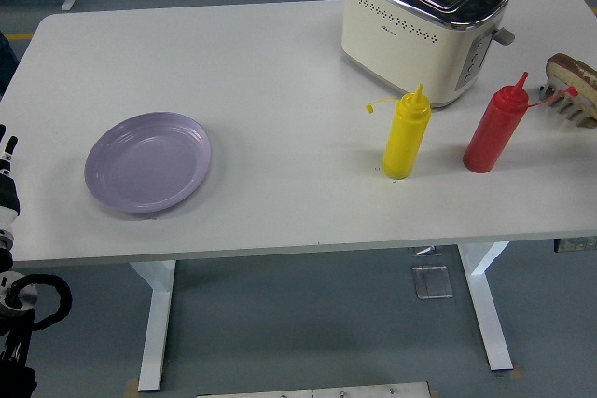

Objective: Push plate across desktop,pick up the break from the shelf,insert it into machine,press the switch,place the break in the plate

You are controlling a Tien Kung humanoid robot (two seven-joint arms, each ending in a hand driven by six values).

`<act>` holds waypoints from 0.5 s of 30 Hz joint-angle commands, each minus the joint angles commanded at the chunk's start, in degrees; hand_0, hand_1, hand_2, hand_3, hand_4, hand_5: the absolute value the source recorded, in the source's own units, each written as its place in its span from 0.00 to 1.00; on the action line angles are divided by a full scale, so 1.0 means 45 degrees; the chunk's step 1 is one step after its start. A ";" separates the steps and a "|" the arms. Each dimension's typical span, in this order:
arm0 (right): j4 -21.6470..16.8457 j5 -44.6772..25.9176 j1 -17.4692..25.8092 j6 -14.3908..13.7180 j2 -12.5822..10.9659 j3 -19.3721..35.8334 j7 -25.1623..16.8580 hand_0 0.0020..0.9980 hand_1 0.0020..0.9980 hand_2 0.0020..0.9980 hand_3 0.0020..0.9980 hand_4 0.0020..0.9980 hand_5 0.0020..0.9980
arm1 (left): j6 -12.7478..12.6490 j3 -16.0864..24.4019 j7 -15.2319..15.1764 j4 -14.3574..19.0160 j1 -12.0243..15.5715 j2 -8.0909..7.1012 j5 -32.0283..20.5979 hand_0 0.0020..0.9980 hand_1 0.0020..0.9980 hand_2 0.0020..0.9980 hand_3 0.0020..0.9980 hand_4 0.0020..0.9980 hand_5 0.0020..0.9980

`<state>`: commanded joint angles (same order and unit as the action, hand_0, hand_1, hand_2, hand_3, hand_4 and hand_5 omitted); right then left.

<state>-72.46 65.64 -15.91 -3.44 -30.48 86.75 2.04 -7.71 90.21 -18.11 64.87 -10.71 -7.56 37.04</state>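
A lilac plate (149, 162) lies on the left part of the white table (280, 90). At the back stands a cream toaster (420, 30) with two open slots on top and a lever (504, 36) on its right side. A slice of bread (571, 70) rests on a small rack (574, 107) at the table's right edge. My left hand (7, 184) shows only partly at the picture's left edge, left of the plate and apart from it. The right arm is out of view.
A yellow squeeze bottle (407, 134) and a red squeeze bottle (496, 128) stand in front of the toaster, between it and the near edge. The red one is close to the bread rack.
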 joint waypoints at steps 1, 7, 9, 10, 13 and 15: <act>0.0003 0.0153 -0.0010 0.0028 -0.0005 -0.0020 0.0013 0.90 0.86 0.87 0.88 0.74 0.31 | 0.0020 -0.0019 0.0004 -0.0041 -0.0028 -0.0005 -0.0001 0.93 0.91 0.89 0.80 0.59 1.00; 0.0095 0.2511 -0.0185 0.0494 -0.0098 -0.0445 0.0253 0.90 0.86 0.88 0.88 0.76 0.31 | 0.0405 -0.0450 0.0045 -0.1077 -0.0584 -0.0129 -0.0051 0.94 0.91 0.89 0.80 0.60 1.00; 0.0125 0.3504 -0.0229 0.0746 -0.0128 -0.0588 0.0403 0.90 0.86 0.88 0.88 0.76 0.31 | 0.0544 -0.0652 0.0057 -0.1457 -0.0755 -0.0169 -0.0099 0.94 0.91 0.89 0.80 0.60 1.00; 0.0134 0.3849 -0.0244 0.0834 -0.0137 -0.0638 0.0455 0.90 0.86 0.88 0.88 0.76 0.31 | 0.0596 -0.0732 0.0061 -0.1586 -0.0813 -0.0180 -0.0118 0.94 0.91 0.89 0.80 0.60 1.00; 0.0161 0.5063 -0.0295 0.1092 -0.0159 -0.0801 0.0612 0.90 0.87 0.88 0.88 0.76 0.32 | 0.0782 -0.1025 0.0083 -0.1973 -0.1000 -0.0197 -0.0189 0.94 0.91 0.89 0.81 0.60 1.00; 0.0197 0.5850 -0.0338 0.1189 -0.0159 -0.0896 0.0685 0.90 0.87 0.88 0.88 0.76 0.32 | 0.0887 -0.1207 0.0088 -0.2166 -0.1111 -0.0182 -0.0240 0.94 0.91 0.89 0.81 0.60 1.00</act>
<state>-71.58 91.96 -17.43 1.91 -31.19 82.72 5.13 -3.72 84.77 -17.71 55.12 -15.71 -8.38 35.96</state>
